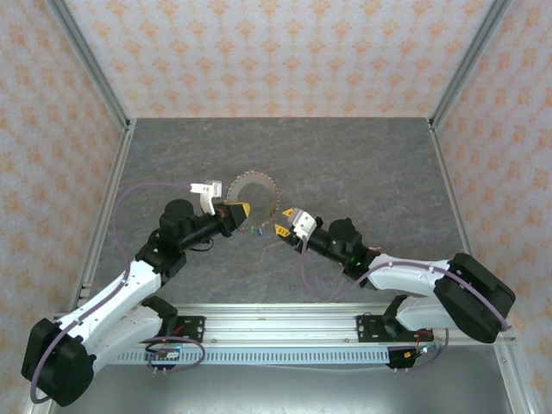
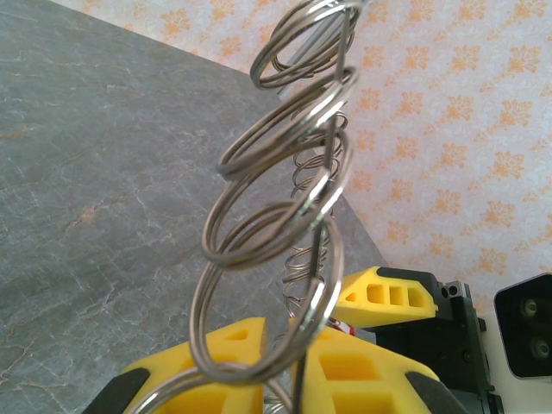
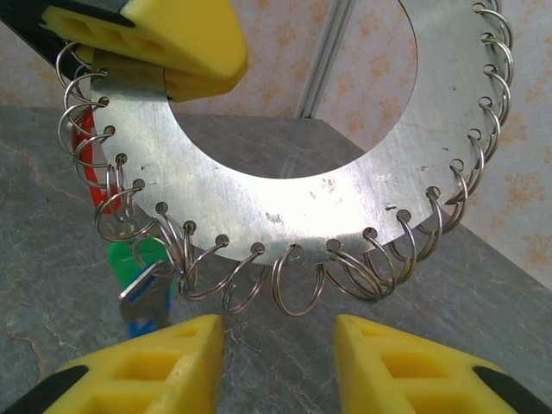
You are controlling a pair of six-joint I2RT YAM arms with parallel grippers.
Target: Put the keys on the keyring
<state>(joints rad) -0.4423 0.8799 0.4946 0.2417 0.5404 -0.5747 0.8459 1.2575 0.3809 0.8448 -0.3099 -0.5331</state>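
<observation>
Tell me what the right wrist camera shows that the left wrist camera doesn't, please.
Right wrist view: the keyring face-on, a flat metal disc with a big hole, its rim strung with small wire loops. The keys hang there with a red tag and a green tag, and the right gripper stands open below. Left wrist view: the keyring edge-on, its loops stacked like a coil. Both: the left gripper clamped on the keyring, the grey table and the patterned wall.

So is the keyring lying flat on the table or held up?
Held up: left fingers clamp the keyring by its rim, above the table.
</observation>
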